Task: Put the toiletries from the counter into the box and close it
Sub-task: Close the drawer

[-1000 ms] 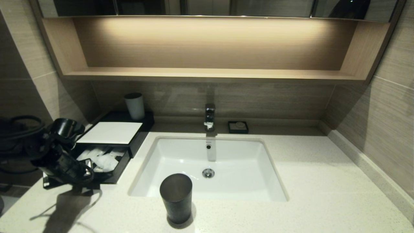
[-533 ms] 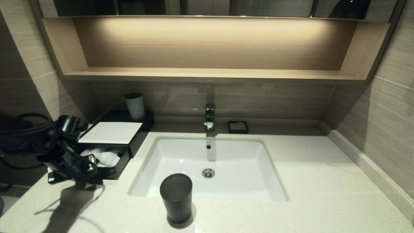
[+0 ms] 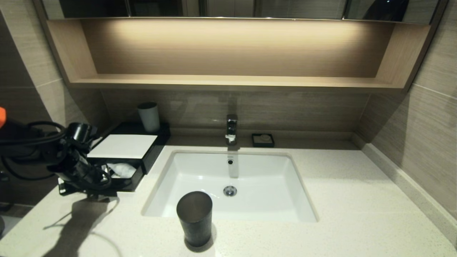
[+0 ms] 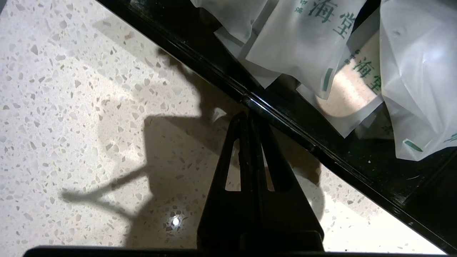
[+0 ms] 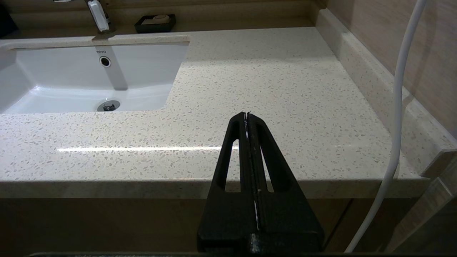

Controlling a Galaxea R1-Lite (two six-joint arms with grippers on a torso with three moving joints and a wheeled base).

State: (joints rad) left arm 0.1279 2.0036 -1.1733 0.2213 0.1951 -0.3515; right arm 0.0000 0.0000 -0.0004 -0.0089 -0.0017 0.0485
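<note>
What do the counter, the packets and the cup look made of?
Counter: polished speckled stone or composite; chips and glare show. Packets: thin frosted plastic film, creased, with green print. Cup: dark, matte, faintly brushed, maybe metal or plastic.

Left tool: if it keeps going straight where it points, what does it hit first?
Most likely the black front rim of the drawer: the shut left tool has its tips right at it. Contact is unclear. The toiletries lie beyond.

Cream speckled counter (image 3: 357, 200), white basin (image 3: 200, 178); black box (image 3: 157, 142) with white panel (image 3: 123, 146); translucent white packets (image 4: 307, 43), green-lettered; seemingly charcoal cup (image 3: 194, 217) at six o'clock.
</note>
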